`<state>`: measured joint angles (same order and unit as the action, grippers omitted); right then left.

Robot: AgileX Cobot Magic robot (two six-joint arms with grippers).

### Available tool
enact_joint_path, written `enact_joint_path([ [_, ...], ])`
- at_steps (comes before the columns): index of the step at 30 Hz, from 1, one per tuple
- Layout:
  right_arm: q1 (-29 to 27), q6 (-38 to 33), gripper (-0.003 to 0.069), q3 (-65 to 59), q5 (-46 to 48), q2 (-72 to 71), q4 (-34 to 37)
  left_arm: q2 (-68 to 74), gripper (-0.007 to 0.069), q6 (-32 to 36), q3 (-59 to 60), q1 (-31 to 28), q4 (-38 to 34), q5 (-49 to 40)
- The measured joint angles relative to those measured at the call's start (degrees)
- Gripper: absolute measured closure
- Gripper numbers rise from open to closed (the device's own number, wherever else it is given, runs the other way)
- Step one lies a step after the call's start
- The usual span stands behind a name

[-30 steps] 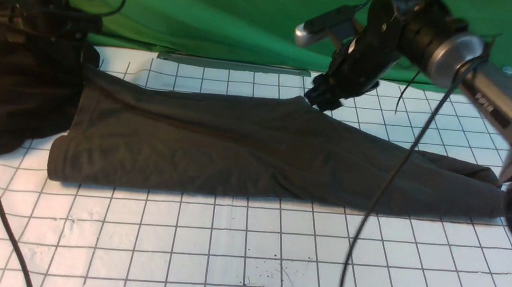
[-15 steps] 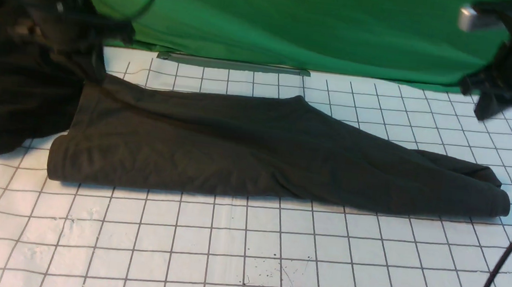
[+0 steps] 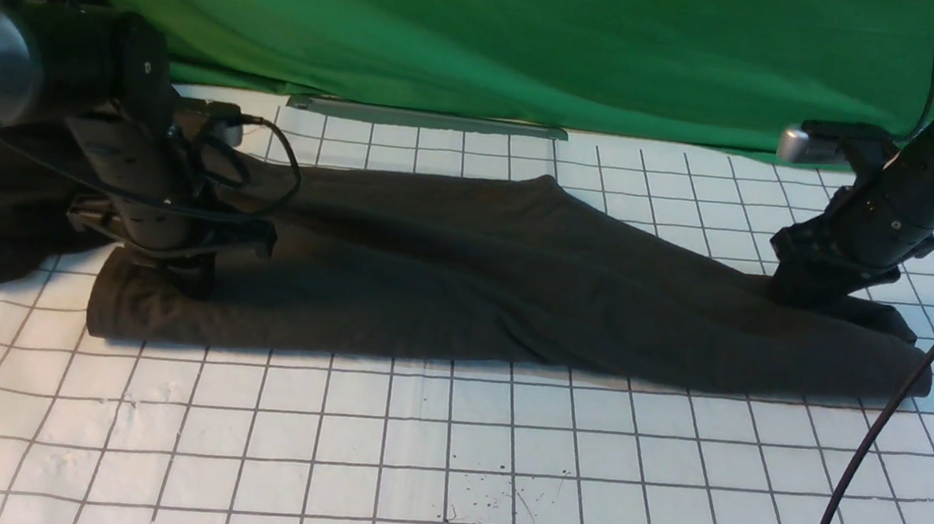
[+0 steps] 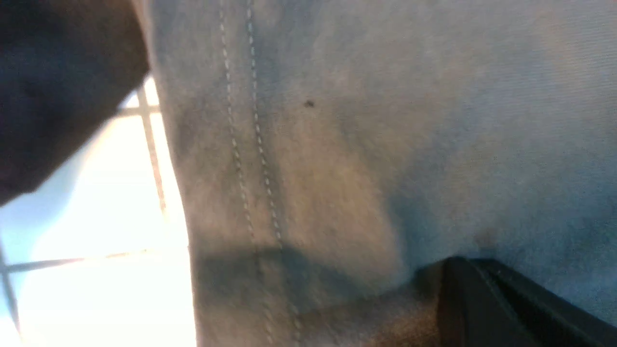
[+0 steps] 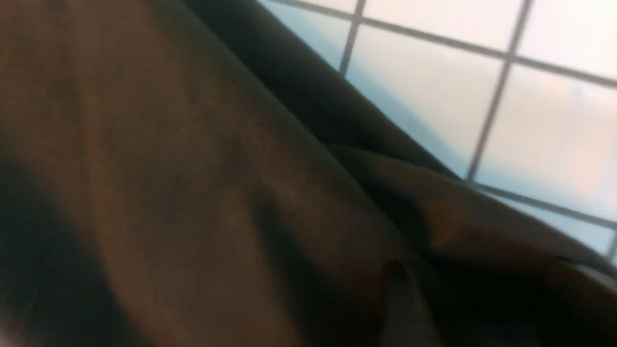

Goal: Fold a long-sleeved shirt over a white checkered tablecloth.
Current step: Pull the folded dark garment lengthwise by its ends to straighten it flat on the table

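Right gripper [image 3: 795,298]: fingertips hard to discern

One camera sits between the two arms and looks forward and down across the cloth [image 3: 412,456] to the green sheet [image 3: 490,39]. It sees most of the shirt [image 3: 431,276]. Two more ride on the wrists and look down, very close. Each wrist view shares part of the shirt and cloth with the front view.

The left arm [image 3: 125,87] hides the tablecloth's far left corner and part of the shirt [image 3: 432,267]. The right gripper [image 3: 798,292] covers some sleeve. The tablecloth's [image 3: 411,464] near edge is cut off.
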<state>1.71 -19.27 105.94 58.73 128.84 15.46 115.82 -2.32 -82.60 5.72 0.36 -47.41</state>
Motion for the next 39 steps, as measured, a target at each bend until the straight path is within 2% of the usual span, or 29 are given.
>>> enact_joint_path([
  [5,0.92,-2.12,0.0307,0.0,-0.55,1.22,0.0,0.82,0.0631,-0.29,-0.47,0.04,0.22,-0.15],
  [7,1.23,-2.75,0.037,-0.06,-0.6,1.28,-0.07,0.97,0.0631,-0.29,-0.47,0.04,0.22,-0.15],
  [9,1.58,-2.94,0.0507,0.0,-0.66,1.28,0.0,1.02,0.0631,-0.29,-0.47,0.04,0.22,-0.15],
  [12,1.64,-2.98,0.0622,1.03,-0.37,1.17,-0.57,1.15,0.0631,-0.41,-0.83,0.04,0.4,-0.45],
  [16,1.64,-2.53,0.0648,4.69,-0.17,0.21,-3.93,1.15,0.0631,-0.41,-0.96,0.04,0.54,-0.77],
  [22,1.64,-1.73,0.0651,9.21,0.68,-0.57,-4.97,1.15,0.063,-0.41,-1.01,0.11,0.58,-0.77],
  [30,1.54,-2.49,0.0651,9.21,1.76,0.53,-6.02,1.15,0.0629,-0.46,-1.01,0.11,0.61,-0.73],
  [34,1.54,-2.28,0.0613,9.21,-0.62,2.05,-6.89,1.15,0.0629,-0.46,-1.01,0.11,0.61,-0.78],
  [37,1.47,1.66,0.0466,9.21,-1.81,2.31,-11.71,0.69,0.0629,-0.46,-1.01,0.11,0.61,-1.18],
  [38,1.47,1.66,0.0466,9.21,-1.81,2.31,-11.71,0.6,0.0629,-0.46,-0.95,0.11,0.61,-1.23],
  [39,1.47,4.69,0.0391,9.21,-0.65,1.79,-15.46,0.36,0.0629,-0.46,-0.87,0.11,0.61,-1.23],
])
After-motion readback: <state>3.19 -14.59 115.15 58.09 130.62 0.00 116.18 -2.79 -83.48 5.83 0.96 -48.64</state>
